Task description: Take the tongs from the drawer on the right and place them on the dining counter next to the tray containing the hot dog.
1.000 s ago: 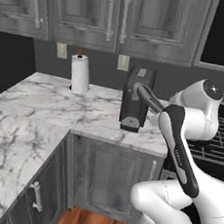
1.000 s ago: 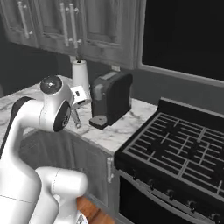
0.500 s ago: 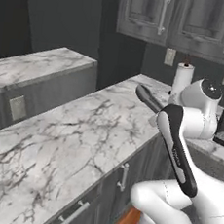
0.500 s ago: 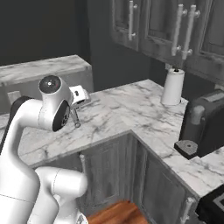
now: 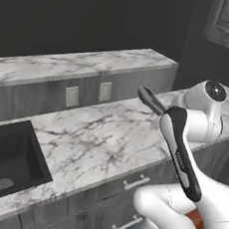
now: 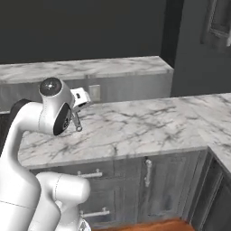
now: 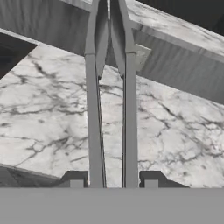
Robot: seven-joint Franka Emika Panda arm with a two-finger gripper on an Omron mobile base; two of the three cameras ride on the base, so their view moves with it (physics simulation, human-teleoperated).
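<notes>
Two slim arms of the tongs (image 7: 109,100) run straight up the hand view from between the gripper (image 7: 113,183) tips, so the gripper is clenched on the tongs near their looped end, the working tips pointing ahead; held lengthwise like this they likely ride steady while the base drives; in the left base view the tongs (image 5: 150,100) jut out past the wrist, well above the lower marble worktop (image 5: 99,140); the raised dining counter (image 5: 76,65) lies beyond, its grey base carrying wall sockets (image 5: 72,96); a dark sink (image 5: 6,160) sits at the left; placing is not yet begun; no tray can be seen.
</notes>
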